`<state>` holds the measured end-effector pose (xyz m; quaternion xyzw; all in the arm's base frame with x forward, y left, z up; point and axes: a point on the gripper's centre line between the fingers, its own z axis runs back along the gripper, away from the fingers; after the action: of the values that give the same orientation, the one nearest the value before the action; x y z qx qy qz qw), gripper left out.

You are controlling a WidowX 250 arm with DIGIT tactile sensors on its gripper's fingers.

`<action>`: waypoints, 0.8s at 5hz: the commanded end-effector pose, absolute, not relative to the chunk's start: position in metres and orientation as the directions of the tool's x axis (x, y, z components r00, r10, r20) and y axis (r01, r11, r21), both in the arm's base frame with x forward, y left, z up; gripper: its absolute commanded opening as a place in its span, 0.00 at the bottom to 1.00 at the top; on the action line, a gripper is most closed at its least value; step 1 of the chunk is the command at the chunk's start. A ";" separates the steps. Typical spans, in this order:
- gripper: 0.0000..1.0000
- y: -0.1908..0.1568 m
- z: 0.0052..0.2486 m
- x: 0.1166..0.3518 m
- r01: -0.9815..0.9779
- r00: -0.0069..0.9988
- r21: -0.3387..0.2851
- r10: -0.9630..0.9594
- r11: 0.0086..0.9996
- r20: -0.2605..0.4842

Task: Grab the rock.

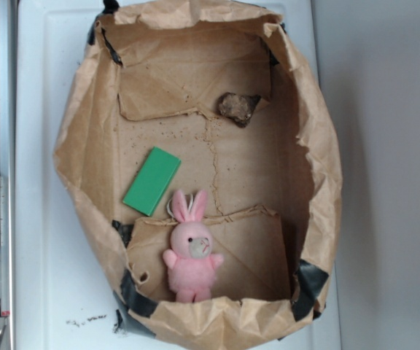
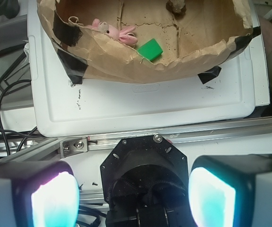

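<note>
Rock (image 1: 238, 108): upper right of paper-lined box (image 1: 75, 138), untouched.
Gripper (image 2: 133, 194): jaws spread wide, empty, well apart from box.
Progress: approach and grasp both remain.

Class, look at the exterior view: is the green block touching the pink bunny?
No. The green block lies apart from the pink bunny, with bare cardboard showing between them.
</note>
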<state>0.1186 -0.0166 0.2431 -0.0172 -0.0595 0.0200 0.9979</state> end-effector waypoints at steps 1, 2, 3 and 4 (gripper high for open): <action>1.00 -0.017 0.243 0.119 -0.038 0.992 -0.037 0.042 0.999 0.118; 1.00 -0.010 0.230 0.169 -0.084 0.974 -0.037 0.090 0.996 0.206; 1.00 -0.004 0.214 0.218 -0.108 0.971 -0.012 0.108 0.994 0.214; 1.00 0.009 0.195 0.269 -0.118 0.967 -0.014 0.118 0.993 0.225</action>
<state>0.2649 0.0026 0.1782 -0.0007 -0.0866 0.0482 0.9951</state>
